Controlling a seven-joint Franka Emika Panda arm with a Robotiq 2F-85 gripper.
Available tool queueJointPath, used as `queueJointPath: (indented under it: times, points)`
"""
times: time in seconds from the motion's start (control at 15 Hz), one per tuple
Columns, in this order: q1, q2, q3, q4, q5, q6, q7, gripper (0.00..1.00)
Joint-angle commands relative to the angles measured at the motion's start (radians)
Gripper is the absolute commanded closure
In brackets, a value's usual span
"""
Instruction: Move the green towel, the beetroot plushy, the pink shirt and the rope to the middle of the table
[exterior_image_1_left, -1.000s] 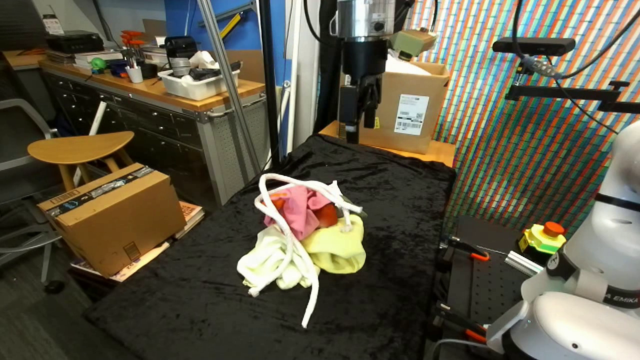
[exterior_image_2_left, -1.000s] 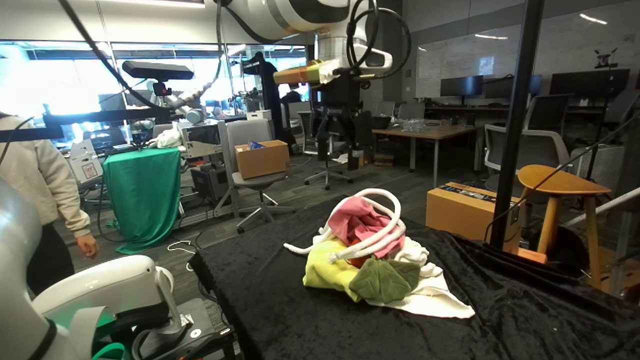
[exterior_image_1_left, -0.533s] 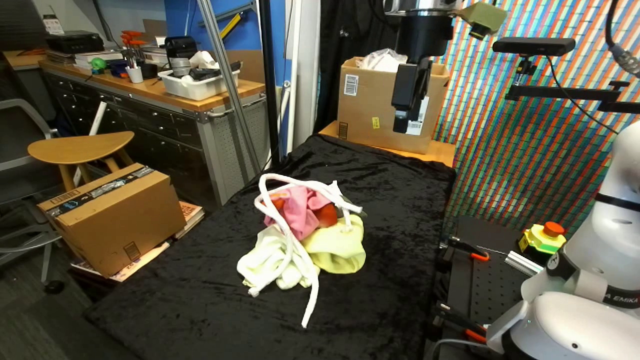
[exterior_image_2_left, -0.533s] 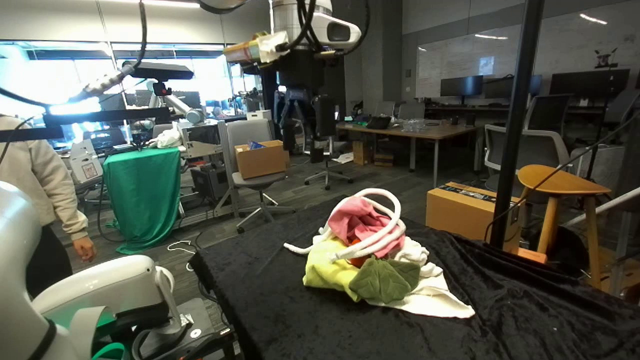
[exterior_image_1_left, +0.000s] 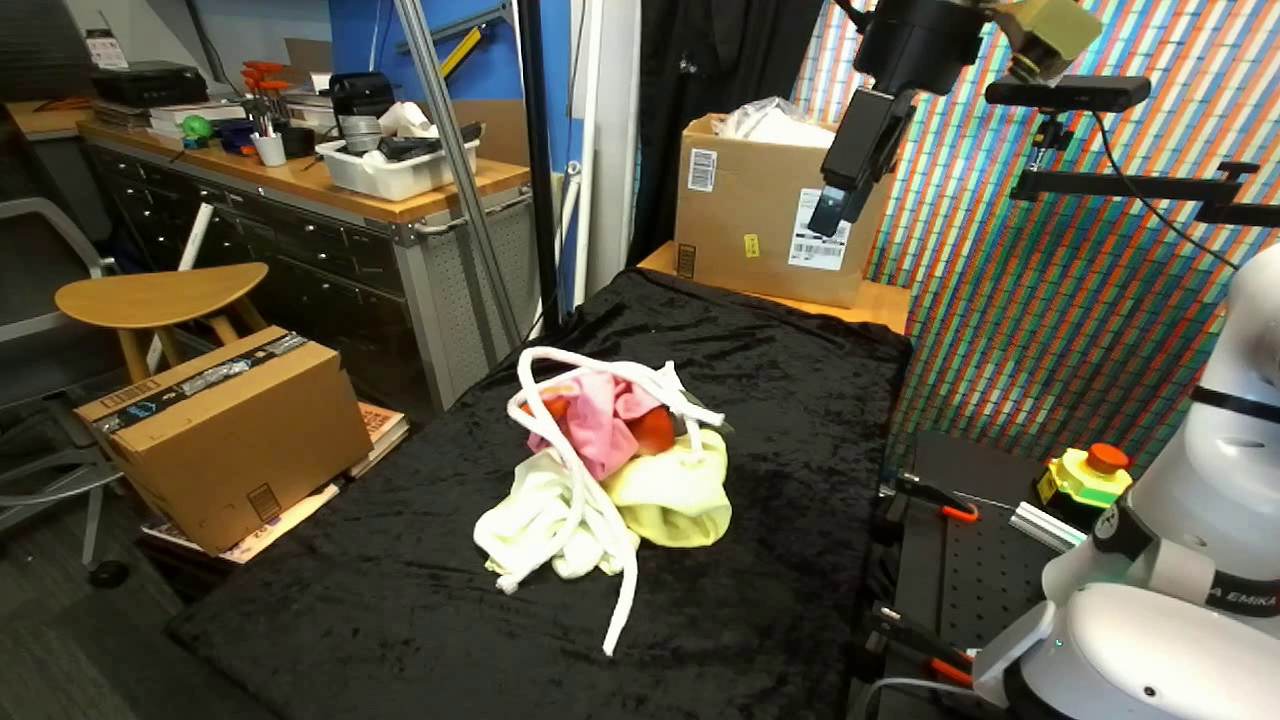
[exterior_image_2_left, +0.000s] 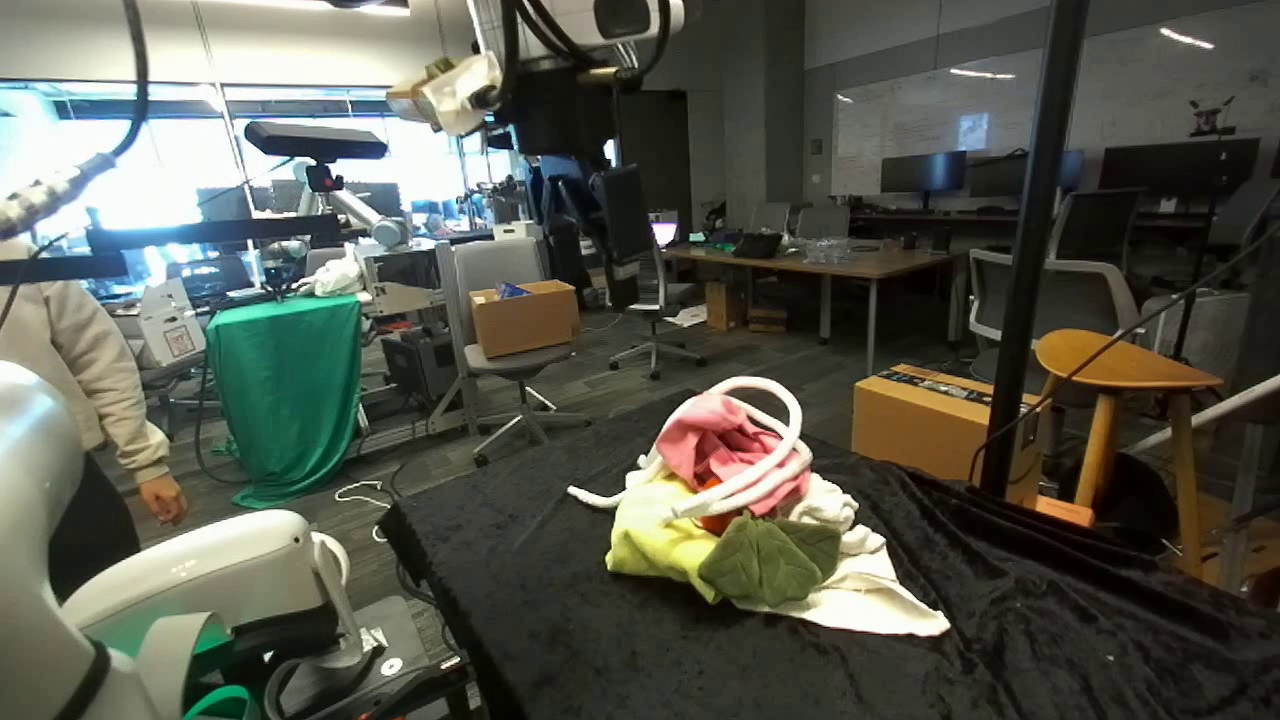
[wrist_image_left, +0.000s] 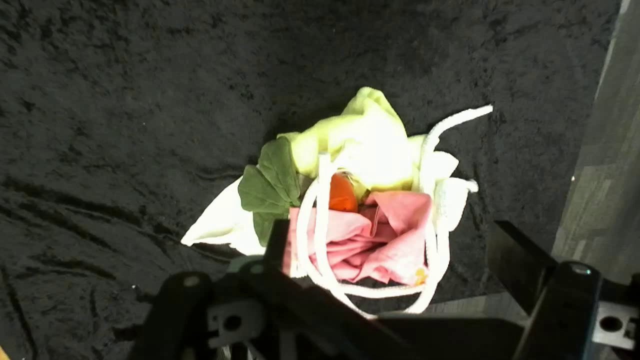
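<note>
The yellow-green towel (exterior_image_1_left: 675, 495) (exterior_image_2_left: 655, 540) (wrist_image_left: 377, 145) lies bunched in one pile on the black-covered table (exterior_image_1_left: 450, 620). The pink shirt (exterior_image_1_left: 597, 430) (exterior_image_2_left: 715, 440) (wrist_image_left: 400, 240) lies crumpled on top. The beetroot plushy is partly covered; its red body (exterior_image_1_left: 655, 432) (wrist_image_left: 342, 194) and green leaves (exterior_image_2_left: 770, 560) (wrist_image_left: 270, 180) show. The white rope (exterior_image_1_left: 623, 610) (exterior_image_2_left: 795, 410) (wrist_image_left: 303, 235) loops loosely over the pile. My gripper (exterior_image_1_left: 838, 210) (exterior_image_2_left: 615, 275) (wrist_image_left: 390, 222) is open and empty, high above the table, tilted and well clear of the pile.
A pale white cloth (exterior_image_1_left: 545, 510) (exterior_image_2_left: 870, 590) is also in the pile. A large cardboard box (exterior_image_1_left: 740, 210) stands behind the table's far edge. A camera on an arm (exterior_image_1_left: 1068, 92) and a black pole (exterior_image_2_left: 1030, 250) stand around the table. A person (exterior_image_2_left: 85, 400) stands beyond.
My gripper has moved right and slightly up in an exterior view, toward the robot base side, and has tilted. The pile has not moved.
</note>
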Motion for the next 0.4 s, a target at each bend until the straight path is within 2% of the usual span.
queueJointPath:
  times: [0.0, 0.33]
  points:
    - [-0.010, -0.074, 0.008, -0.066, 0.012, 0.094, -0.003, 0.00]
    - [-0.008, -0.057, 0.006, -0.063, 0.006, 0.079, 0.005, 0.00]
